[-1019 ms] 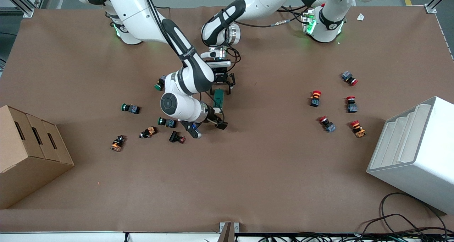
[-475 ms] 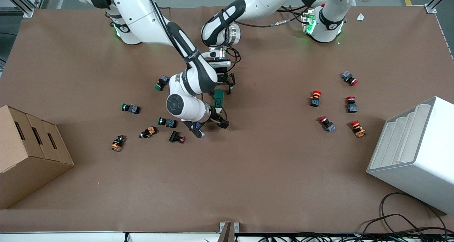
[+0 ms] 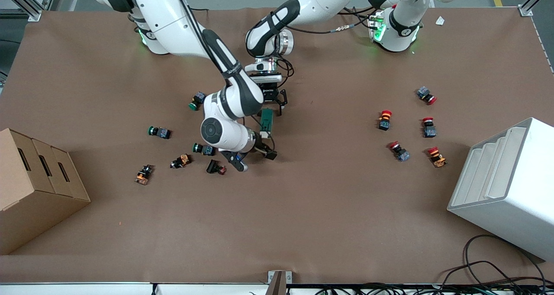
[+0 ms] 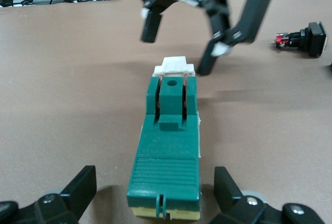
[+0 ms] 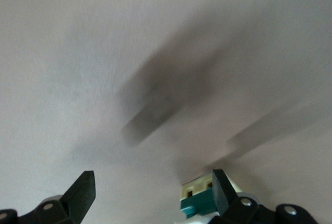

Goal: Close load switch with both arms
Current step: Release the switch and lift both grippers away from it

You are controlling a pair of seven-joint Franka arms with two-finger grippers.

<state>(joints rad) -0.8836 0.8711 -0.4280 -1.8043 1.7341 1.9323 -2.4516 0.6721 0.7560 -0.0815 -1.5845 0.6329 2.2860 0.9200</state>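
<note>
Front view shows the brown table (image 3: 303,208) with a cardboard box (image 3: 34,187) at the right arm's end and a white stepped bin (image 3: 506,187) at the left arm's end, both nearest the camera. Farther in, the right gripper (image 3: 253,154) sits low at the table's middle, fingers spread apart and holding nothing, one fingertip by the white lever end of the load switch (image 3: 267,121). The dark-green load switch lies flat on the table just past it. The left gripper (image 4: 155,195) is farther still, jaws apart on either side of the switch's other end without clamping it. Green-capped push buttons (image 3: 158,132) lie toward the right arm's end, red-capped push buttons (image 3: 385,118) toward the left arm's.
</note>
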